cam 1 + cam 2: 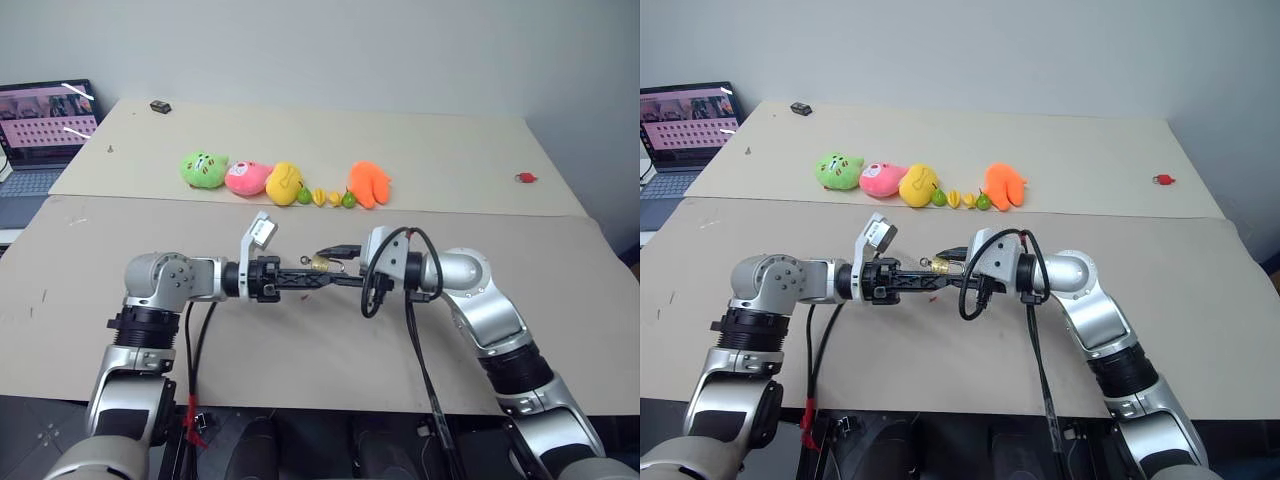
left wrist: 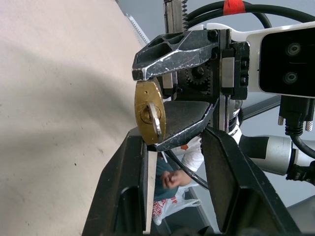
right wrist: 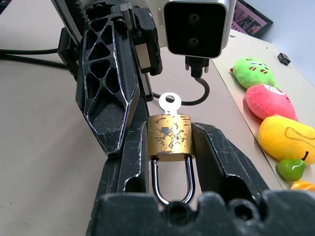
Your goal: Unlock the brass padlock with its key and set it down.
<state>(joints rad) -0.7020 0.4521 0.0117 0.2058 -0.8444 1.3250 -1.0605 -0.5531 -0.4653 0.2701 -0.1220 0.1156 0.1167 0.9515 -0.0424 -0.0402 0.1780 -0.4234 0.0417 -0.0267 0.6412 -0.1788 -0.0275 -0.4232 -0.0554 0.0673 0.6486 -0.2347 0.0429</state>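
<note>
Clamped in the right tool (image 3: 170, 162), the brass padlock (image 3: 170, 140) carries the key (image 3: 170, 102); the left tool (image 2: 172, 172), parted beside it, could miss and twist the lock loose.

Beige table (image 1: 560, 260) fills most of frame, seam running across middle. Row of plush toys at upper centre: green plush (image 1: 204, 169), pink plush (image 1: 248, 178), yellow plush (image 1: 283, 183), orange plush (image 1: 368, 184); small toy fruits (image 1: 327, 197) between yellow and orange ones. Laptop (image 1: 40, 130) at upper left edge, screen lit. Small black object (image 1: 159, 105) near far left corner. Small red object (image 1: 525, 177) at upper right.
</note>
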